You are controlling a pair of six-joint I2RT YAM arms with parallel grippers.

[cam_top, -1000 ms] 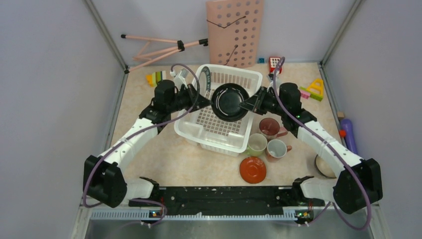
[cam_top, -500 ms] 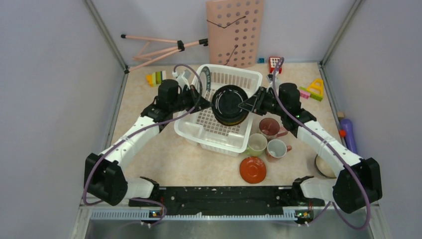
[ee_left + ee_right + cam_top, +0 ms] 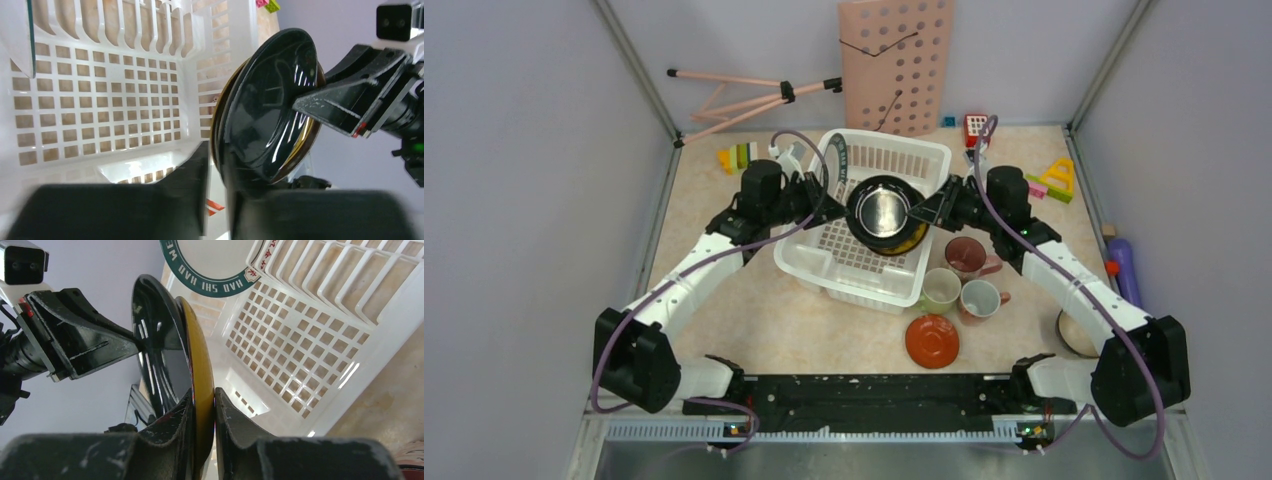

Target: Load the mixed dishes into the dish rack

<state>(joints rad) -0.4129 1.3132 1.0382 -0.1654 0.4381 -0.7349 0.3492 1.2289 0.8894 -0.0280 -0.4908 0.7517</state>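
Standing skewed toward the far edge of the worktop, the dish rack (image 3: 854, 285) leaves bare worktop between its left wall and the left edge, and a narrower strip toward the near edge; its right near corner is crowded by the maroon mug (image 3: 967, 256), the pale-green mug (image 3: 940, 290) and the pink mug (image 3: 980, 298), with the orange saucer (image 3: 932, 340) nearer the near edge; the green-rimmed plate (image 3: 210, 255) stands on edge in the rack's far left corner; the plate pair (image 3: 882, 212) hangs over the rack's middle, the black plate (image 3: 270, 100) in front and the yellow plate (image 3: 200, 365) tight behind it; the left gripper (image 3: 215, 150) is opening slightly at the pair's left rim and the right gripper (image 3: 202, 391) is clamped on its right rim, each with jaws nearly together; a second ago only the black face showed from above, lying flatter; now the pair is tipped further and a yellow sliver shows along its near edge.
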